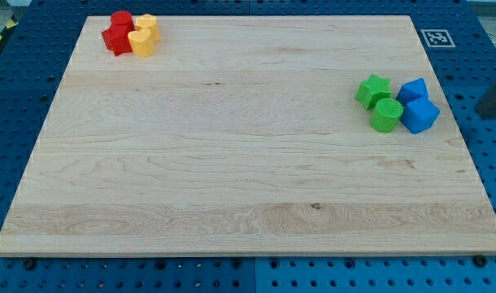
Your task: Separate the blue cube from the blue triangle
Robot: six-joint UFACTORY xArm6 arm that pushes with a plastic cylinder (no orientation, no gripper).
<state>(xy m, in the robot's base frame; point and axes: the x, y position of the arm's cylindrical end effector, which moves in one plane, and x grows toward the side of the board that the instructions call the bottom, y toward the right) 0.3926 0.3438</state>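
Blue cube (419,115) touching blue triangle (412,90); my tip (484,113) well right, off the board, touching nothing

From my station, my rod (493,96) was cut off by the view's right edge, blurred, so I could not place my tip. The blue triangle (412,89) sat partly hidden behind the blue cube (419,115). The red blocks (118,32) overlapped; their shapes stayed unclear.
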